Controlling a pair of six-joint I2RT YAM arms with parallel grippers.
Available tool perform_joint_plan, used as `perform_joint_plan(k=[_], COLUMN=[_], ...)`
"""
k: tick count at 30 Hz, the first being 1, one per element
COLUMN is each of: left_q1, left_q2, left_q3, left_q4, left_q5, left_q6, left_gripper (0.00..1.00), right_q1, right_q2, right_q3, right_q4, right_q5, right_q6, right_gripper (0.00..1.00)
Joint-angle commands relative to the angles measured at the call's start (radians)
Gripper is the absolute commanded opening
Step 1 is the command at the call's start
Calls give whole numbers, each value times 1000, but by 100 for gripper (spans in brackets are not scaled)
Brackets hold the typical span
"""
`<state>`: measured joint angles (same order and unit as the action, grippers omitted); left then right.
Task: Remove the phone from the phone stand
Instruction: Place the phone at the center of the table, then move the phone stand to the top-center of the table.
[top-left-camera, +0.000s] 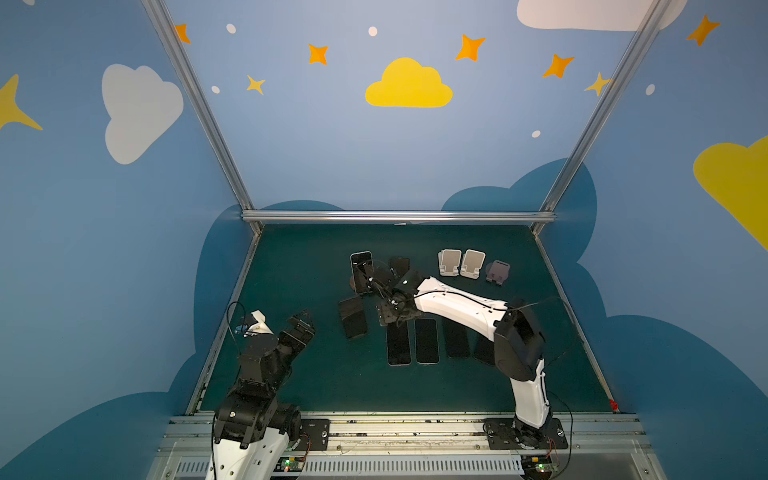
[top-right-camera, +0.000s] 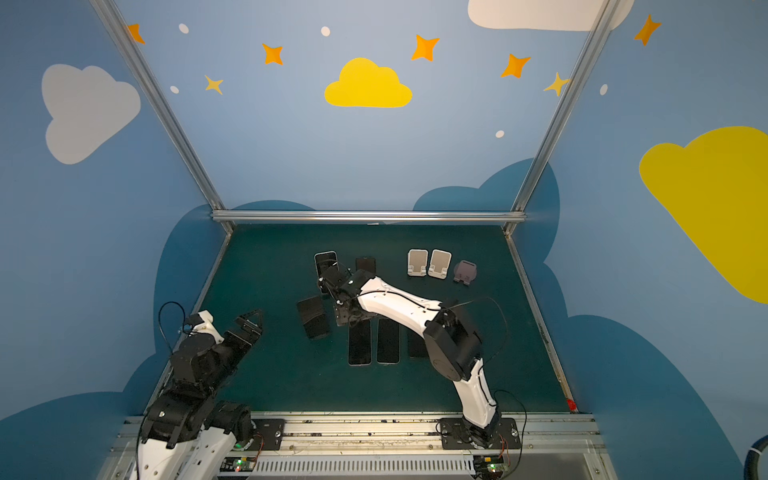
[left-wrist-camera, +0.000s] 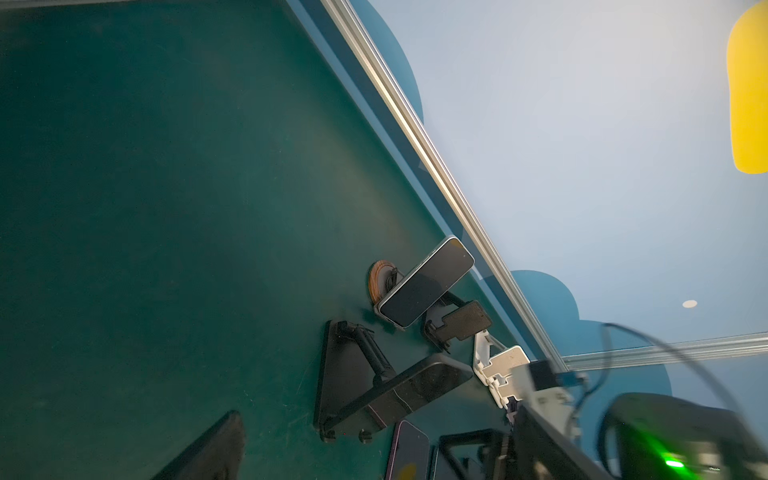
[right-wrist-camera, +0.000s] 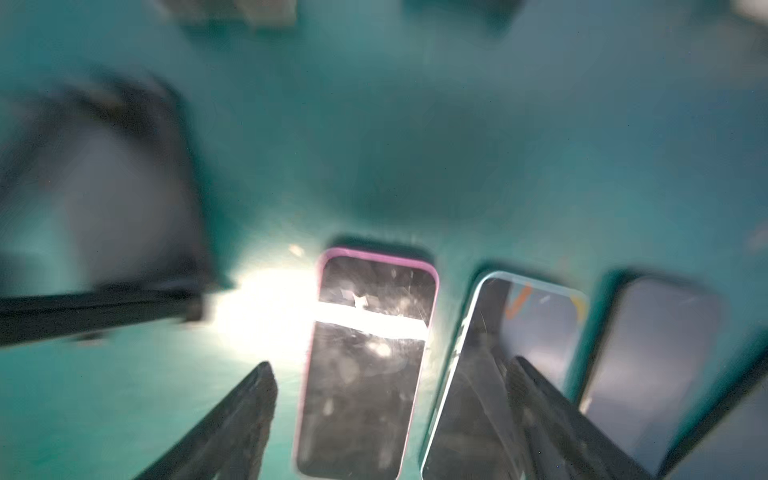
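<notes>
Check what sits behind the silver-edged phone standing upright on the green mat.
Behind the silver-edged phone a round brown wooden disc with a black bracket shows, apparently its stand. How the bracket meets the phone's back is hidden by the phone.

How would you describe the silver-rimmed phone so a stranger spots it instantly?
From the metal rail at the far edge of the green table, look just left of centre for a propped phone. Unlike the dark phones lying flat nearer the front, it has a silver rim and a round wooden-based stand.
</notes>
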<state>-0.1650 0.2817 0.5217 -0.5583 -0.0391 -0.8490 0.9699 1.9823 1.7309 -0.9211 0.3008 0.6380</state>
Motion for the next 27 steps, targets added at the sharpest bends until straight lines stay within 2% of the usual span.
perform_joint_plan(k=[1, 6, 13, 27], left_q1=[-2, -2, -2, -25], left_q2=[10, 8, -33, -18], left_q3=[27, 41, 24, 12], left_q4=[-5, -28, -38, 1], left_q5=[-18, -40, -35, -18], left_q6=[14, 32, 13, 14], left_gripper=[100, 100, 100, 100], right_q1=[-52, -129, -174, -256], right_q2=[-53, -26, 128, 332], right_q3=[27, 55, 193, 366], right_q4=[60, 142, 168, 203], right_q5=[51, -4, 13, 22], right_q6=[-66, -117, -192, -193], right_gripper=[89, 91, 92, 92])
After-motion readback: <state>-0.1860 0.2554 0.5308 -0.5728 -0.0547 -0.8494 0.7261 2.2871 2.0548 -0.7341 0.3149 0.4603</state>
